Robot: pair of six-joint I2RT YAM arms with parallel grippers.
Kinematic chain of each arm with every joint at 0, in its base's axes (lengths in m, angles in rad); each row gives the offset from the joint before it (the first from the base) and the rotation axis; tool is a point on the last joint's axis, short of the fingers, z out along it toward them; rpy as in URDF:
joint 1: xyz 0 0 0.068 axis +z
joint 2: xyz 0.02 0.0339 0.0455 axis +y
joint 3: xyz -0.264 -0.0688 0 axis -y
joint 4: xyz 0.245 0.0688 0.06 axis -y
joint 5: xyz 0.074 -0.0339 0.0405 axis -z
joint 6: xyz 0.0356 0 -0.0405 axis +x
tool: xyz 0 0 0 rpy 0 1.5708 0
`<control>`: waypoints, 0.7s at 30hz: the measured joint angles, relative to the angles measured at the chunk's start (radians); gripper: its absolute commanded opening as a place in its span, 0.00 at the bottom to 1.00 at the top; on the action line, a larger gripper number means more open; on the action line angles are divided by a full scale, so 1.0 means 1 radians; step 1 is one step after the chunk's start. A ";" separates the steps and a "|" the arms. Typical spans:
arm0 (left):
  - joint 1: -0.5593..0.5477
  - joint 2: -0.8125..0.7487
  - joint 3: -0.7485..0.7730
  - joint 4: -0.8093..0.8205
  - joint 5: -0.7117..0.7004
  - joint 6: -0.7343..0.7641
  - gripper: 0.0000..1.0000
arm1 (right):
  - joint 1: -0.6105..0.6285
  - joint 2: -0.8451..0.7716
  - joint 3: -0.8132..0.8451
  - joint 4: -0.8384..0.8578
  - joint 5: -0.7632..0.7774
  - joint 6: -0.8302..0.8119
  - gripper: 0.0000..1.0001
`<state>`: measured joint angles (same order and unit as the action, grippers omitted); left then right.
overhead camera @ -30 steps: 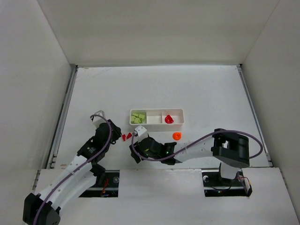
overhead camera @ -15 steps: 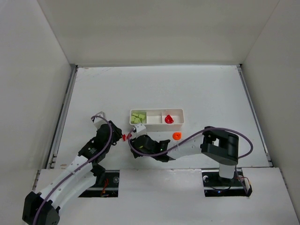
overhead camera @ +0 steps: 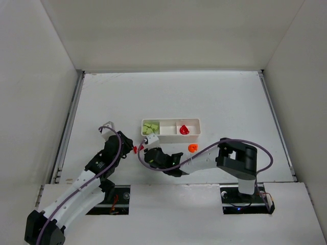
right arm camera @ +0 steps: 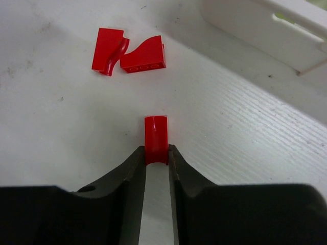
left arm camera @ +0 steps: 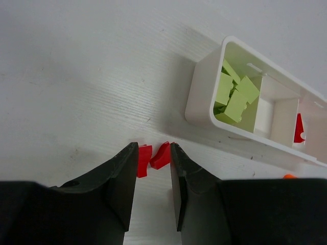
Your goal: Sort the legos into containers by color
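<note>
My right gripper (right arm camera: 156, 151) is shut on a small red lego (right arm camera: 156, 137) just above the table. Two more red legos (right arm camera: 107, 50) (right arm camera: 144, 54) lie side by side a little beyond it. In the left wrist view these two (left arm camera: 144, 159) (left arm camera: 161, 155) show between the tips of my left gripper (left arm camera: 153, 149), which is open and grips nothing. The white tray of containers (overhead camera: 171, 121) holds several pale green legos (overhead camera: 150, 127) on the left and a red one (overhead camera: 184, 130) on the right. The middle compartment looks bare. An orange lego (overhead camera: 192, 148) lies in front of the tray.
The tray's near left corner (left arm camera: 196, 107) is close to the right of my left fingers. Both arms meet near the red legos (overhead camera: 135, 149) in front of the tray. White walls enclose the table on three sides.
My right gripper has shut on the red lego, and its arm has drawn to the left toward the red pair. The left gripper has barely shifted.
</note>
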<state>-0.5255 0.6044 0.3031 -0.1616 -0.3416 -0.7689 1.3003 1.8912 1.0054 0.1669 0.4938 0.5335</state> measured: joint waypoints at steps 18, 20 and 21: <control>-0.077 0.034 0.000 0.050 0.004 -0.006 0.31 | -0.151 -0.476 -0.183 -0.052 0.015 -0.065 0.20; -0.119 0.045 0.000 0.070 0.006 -0.006 0.31 | -0.248 -0.520 -0.205 -0.052 0.025 -0.074 0.20; -0.143 0.055 0.000 0.080 0.006 -0.006 0.31 | -0.293 -0.531 -0.212 -0.054 0.030 -0.077 0.20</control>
<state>-0.6682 0.6598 0.3027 -0.0811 -0.3355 -0.7753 1.0069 1.3602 0.7933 0.1131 0.5236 0.4564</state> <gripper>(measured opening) 0.306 0.255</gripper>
